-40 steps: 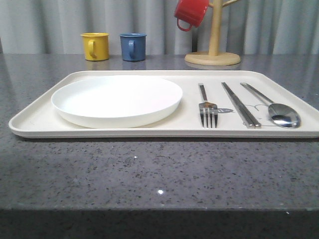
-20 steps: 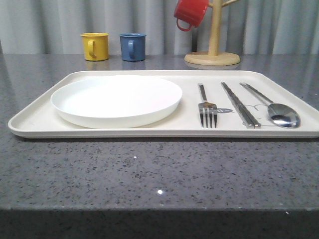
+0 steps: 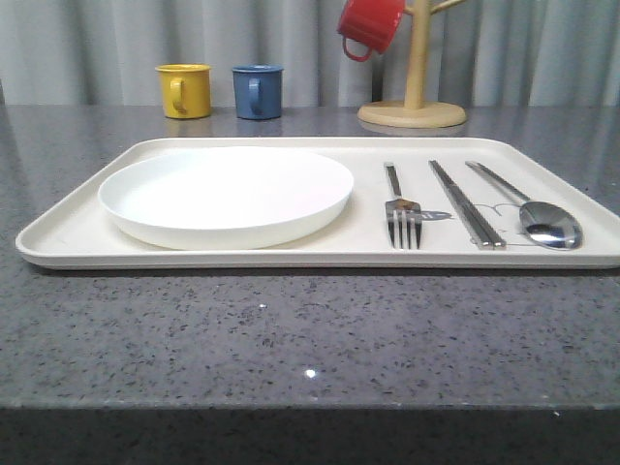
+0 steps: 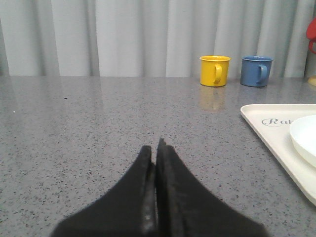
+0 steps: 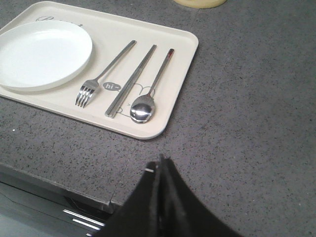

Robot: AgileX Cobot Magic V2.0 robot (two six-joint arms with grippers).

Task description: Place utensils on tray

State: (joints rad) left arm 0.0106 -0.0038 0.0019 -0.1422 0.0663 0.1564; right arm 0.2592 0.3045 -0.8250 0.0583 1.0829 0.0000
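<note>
Grey speckled counter holds the cream tray (image 3: 87, 228), where the fork (image 3: 403, 218), chopsticks (image 3: 467, 203) and spoon (image 3: 542, 218) lie at 3 o'clock of the plate (image 3: 228, 194), thin, hard, slippery, best pinched mid-handle, while both the left gripper (image 4: 155, 153) and right gripper (image 5: 160, 165) are pressed together holding nothing.

A cream tray (image 3: 87, 218) with grey script is seen on a speckled dark grey table (image 3: 291, 339). The plate (image 3: 228, 194) is white; fork (image 3: 402, 208), chopsticks (image 3: 467, 203) and spoon (image 3: 542, 218) are shiny silver. Yellow (image 3: 184, 90), blue (image 3: 258, 91) and red (image 3: 370, 26) mugs are shown.

Even, soft light; glare whitens the plate (image 3: 228, 194); close grippers blur.
</note>
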